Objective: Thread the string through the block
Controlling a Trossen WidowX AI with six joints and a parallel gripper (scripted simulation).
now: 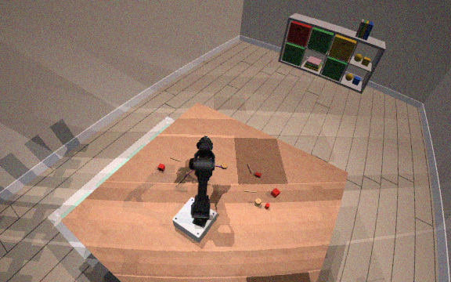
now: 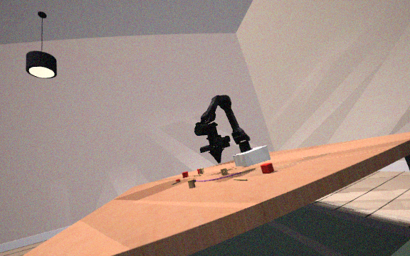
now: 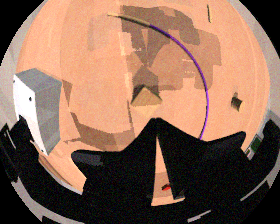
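Note:
My gripper is shut with nothing between its fingers. It points down and hangs a little above the table. The wooden block stands on the table just beyond and below the fingertips; the arm hides it in the top view. The purple string lies in an arc on the table. It runs from the round wooden button to the thin stick, which lies flat, well away from the gripper.
Red cubes and small red pieces lie around. Loose sticks and a tan cylinder are on the table. The arm's white base stands close behind.

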